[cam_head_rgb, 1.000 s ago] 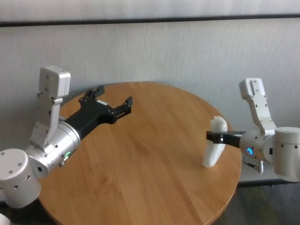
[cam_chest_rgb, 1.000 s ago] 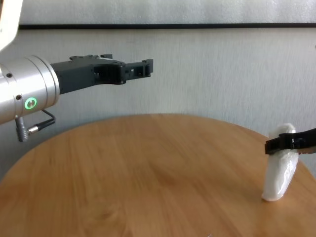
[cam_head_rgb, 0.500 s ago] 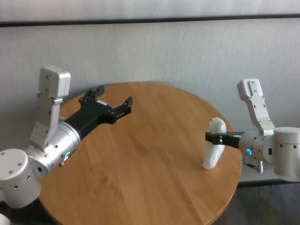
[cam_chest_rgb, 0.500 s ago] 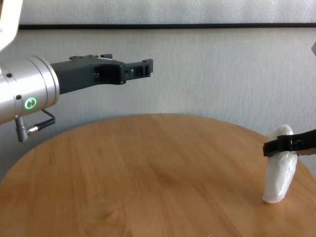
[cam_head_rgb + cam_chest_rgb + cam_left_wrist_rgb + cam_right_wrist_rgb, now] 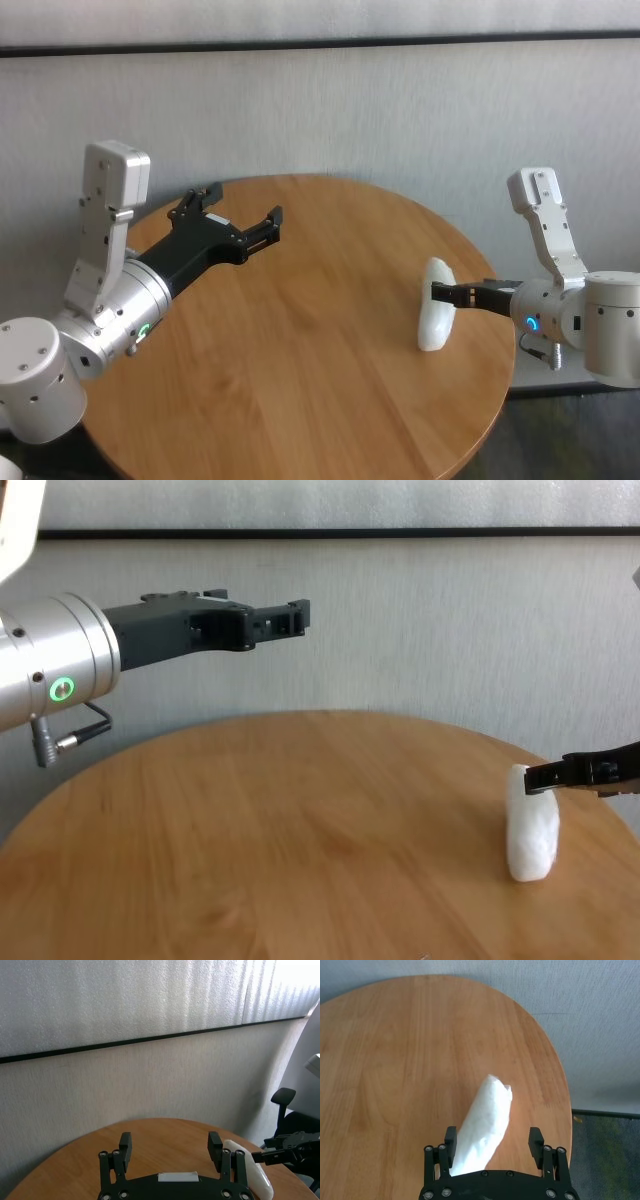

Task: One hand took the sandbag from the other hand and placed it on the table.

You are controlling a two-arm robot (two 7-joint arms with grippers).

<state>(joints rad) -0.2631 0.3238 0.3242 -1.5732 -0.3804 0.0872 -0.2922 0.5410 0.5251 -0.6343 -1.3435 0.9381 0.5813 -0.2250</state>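
A white, crinkled, elongated sandbag (image 5: 436,318) is seen near the right edge of the round wood-grain surface (image 5: 300,340), between the parted fingers of the right tool (image 5: 493,1147), ungripped. The left tool (image 5: 240,222) is held open above the far-left edge. A pale textured wall stands behind.

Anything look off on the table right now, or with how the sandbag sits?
The sandbag is lying flat near the table's right edge, between the open fingers of the right tool. The left tool hovers open over the far left side. Nothing spilled or torn.
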